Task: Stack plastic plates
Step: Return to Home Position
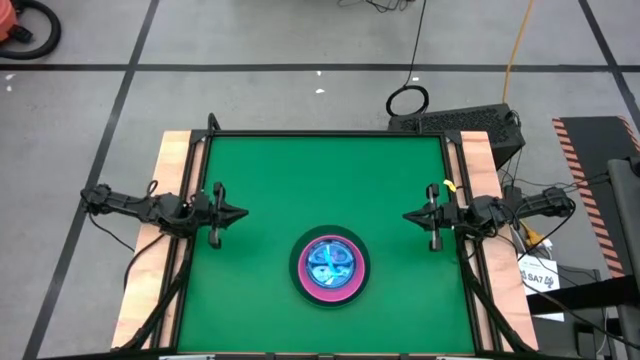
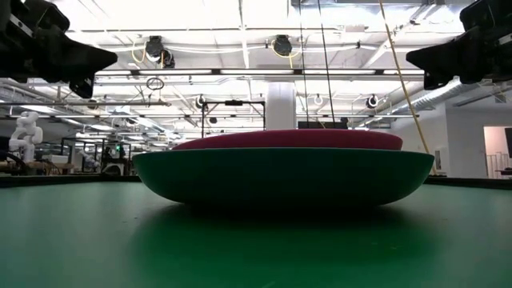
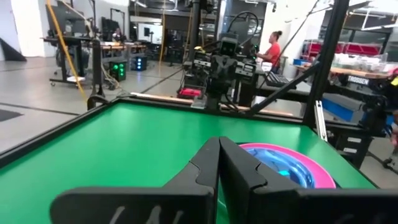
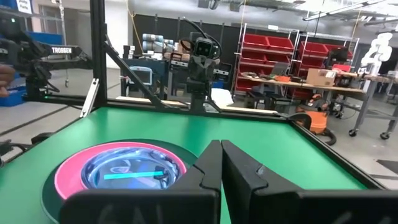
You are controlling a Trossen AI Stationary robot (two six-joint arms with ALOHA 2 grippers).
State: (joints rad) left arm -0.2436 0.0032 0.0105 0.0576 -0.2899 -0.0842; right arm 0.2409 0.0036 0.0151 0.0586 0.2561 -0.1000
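The plastic plates form one stack (image 1: 329, 266) near the table's near edge, midway between the arms. The large dark green plate (image 2: 284, 178) rests on the table at the bottom, the hot pink plate (image 2: 288, 141) above it, and small translucent cyan plates (image 4: 124, 169) nest on top. In the left wrist view the stack (image 3: 292, 165) sits beyond the fingers. My left gripper (image 1: 240, 213) hovers shut at the table's left edge, well clear of the stack. My right gripper (image 1: 408, 216) hovers shut at the right edge. The black plate and the small pink plates are hidden in the stack.
The green table mat (image 1: 320, 180) is bare around the stack. Wooden side rails (image 1: 170, 200) run along the left and right edges. A person in red (image 3: 272, 53) stands in the room far beyond the table.
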